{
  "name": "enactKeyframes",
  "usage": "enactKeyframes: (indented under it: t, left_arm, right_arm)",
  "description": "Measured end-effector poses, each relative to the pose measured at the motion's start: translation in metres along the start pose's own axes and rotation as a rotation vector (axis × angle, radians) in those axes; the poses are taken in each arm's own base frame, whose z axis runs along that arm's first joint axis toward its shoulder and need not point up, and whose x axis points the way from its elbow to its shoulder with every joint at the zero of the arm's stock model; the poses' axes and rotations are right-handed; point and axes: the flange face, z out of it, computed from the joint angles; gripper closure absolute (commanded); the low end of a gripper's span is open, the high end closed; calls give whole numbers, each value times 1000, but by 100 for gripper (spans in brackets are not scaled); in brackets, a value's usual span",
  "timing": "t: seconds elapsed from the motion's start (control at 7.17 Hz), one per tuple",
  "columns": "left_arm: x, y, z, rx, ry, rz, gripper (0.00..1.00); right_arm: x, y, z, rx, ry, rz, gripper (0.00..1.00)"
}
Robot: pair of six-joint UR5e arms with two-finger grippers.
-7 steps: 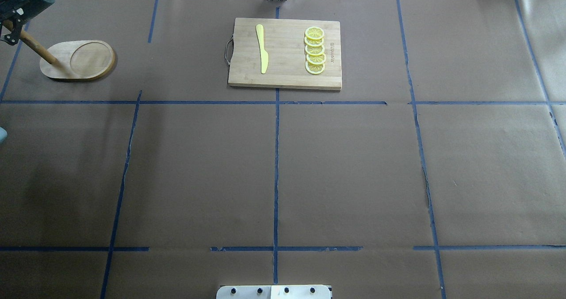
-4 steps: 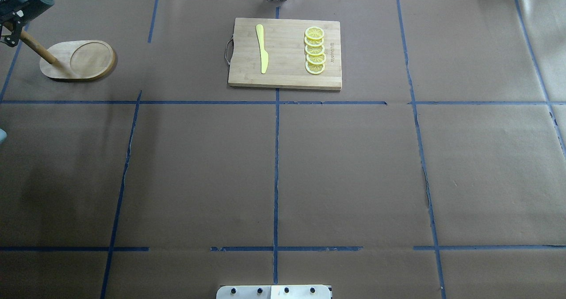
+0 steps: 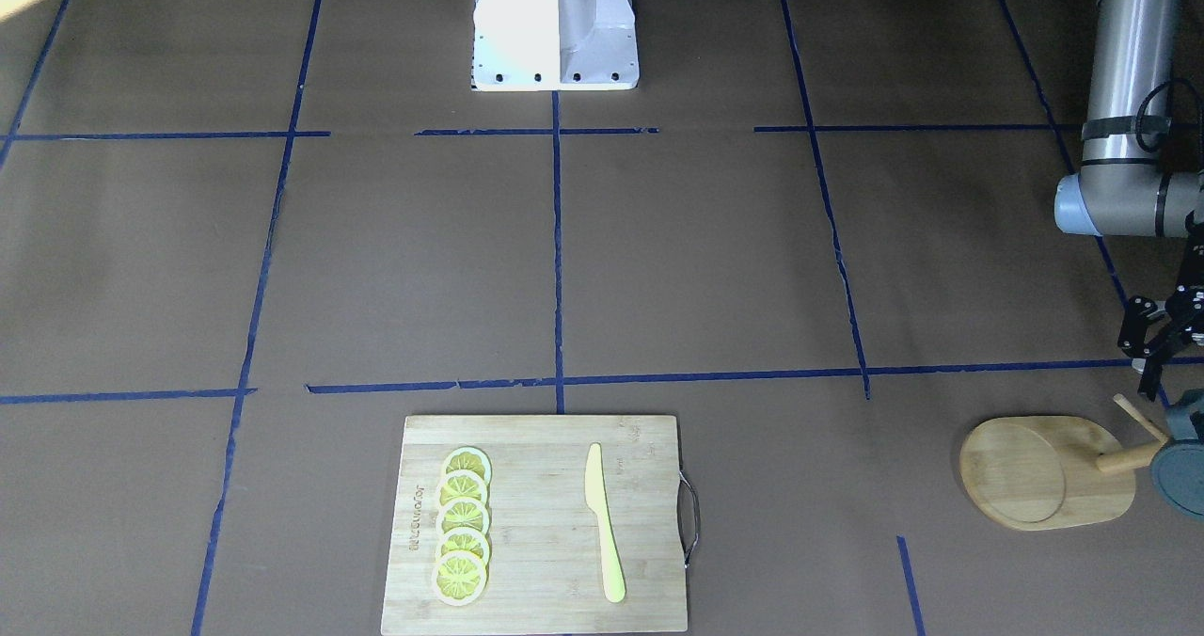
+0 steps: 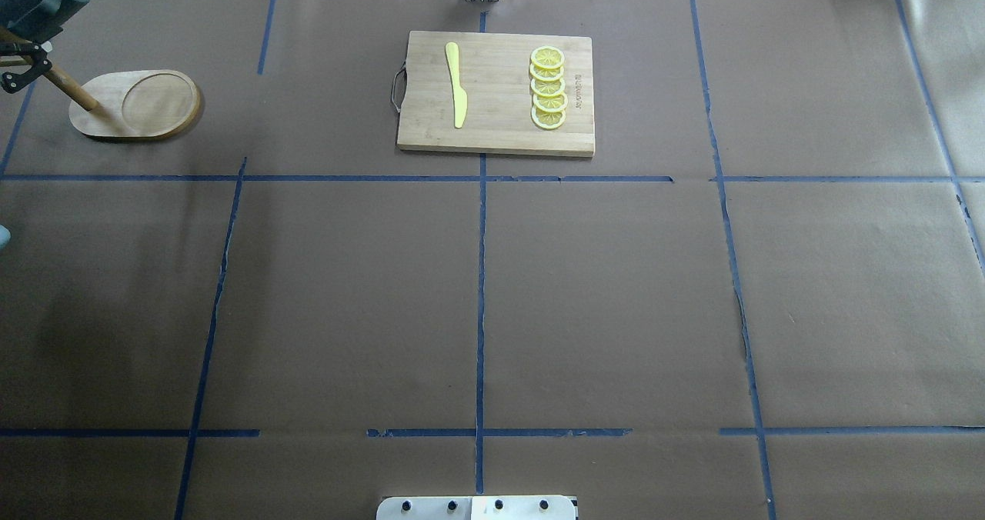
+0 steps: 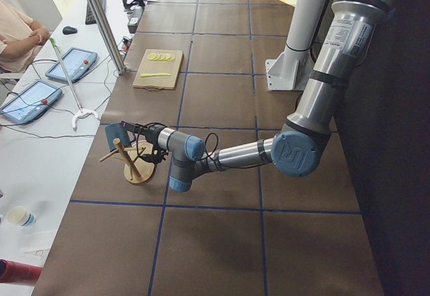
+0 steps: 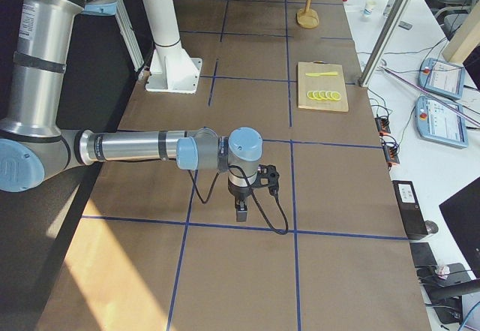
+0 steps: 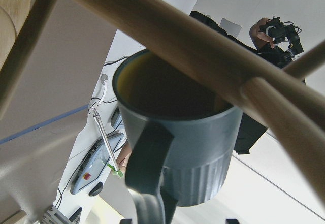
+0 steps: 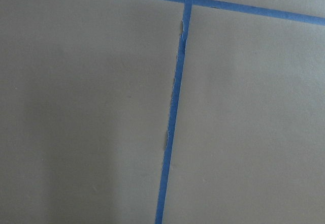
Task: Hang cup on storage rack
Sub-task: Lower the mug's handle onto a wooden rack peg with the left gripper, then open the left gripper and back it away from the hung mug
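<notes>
The cup, right in front of the left end effector, has a matt dark blue-grey skin, ribbed low on the wall and smooth on the handle. The storage rack beside it is light wood, smooth with a soft sheen. Under the end effector the bench wears matt brown paper. Well off to its side, the cutting board is pale grained wood, and the knife looks like smooth yellow plastic.

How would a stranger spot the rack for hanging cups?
On the brown table, follow the side far from the robot, past the rectangular cutting board, to the robot's left end. The storage rack stands there: an oval wooden base and, unlike the flat board, a post with pegs.
</notes>
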Motion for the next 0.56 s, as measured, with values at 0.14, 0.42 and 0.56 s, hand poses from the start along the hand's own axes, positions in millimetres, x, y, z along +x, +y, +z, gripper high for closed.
enactKeyframes:
  t: [0.14,0.42,0.56]
  left_arm:
    - [0,0,-6,-17,5,1,0]
    - [-2,-5,-34,-68,19,15,0]
    - [-2,-4,-48,-103,31,56,0]
  right_arm:
    - [0,0,0,0,0,1,0]
    - [1,0,1,-2,0,2,0]
    - [1,0,1,-2,0,2,0]
